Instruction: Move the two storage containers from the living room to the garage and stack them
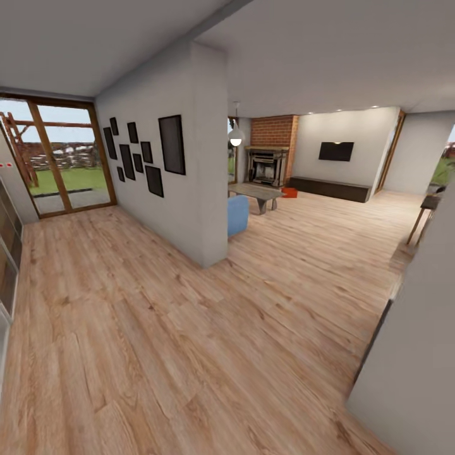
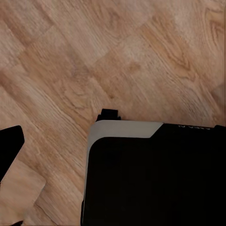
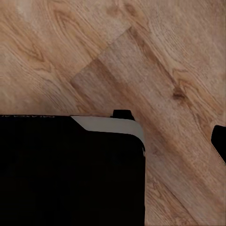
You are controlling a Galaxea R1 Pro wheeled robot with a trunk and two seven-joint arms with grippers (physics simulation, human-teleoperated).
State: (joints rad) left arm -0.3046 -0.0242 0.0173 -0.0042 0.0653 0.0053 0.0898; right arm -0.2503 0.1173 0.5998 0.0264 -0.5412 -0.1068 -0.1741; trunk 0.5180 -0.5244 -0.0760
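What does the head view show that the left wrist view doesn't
Head view: the living room ahead, with a red-brick fireplace, black wall screen, low grey table, blue sofa corner and an orange-red storage container on the floor by the fireplace. Left wrist view: a black panel with a pale edge, seemingly the robot's own body, close below. Both: light wood-plank flooring.

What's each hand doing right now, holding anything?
Left hand: cannot be told; the left wrist view looks down at wood-plank floor.
Right hand: cannot be told either.
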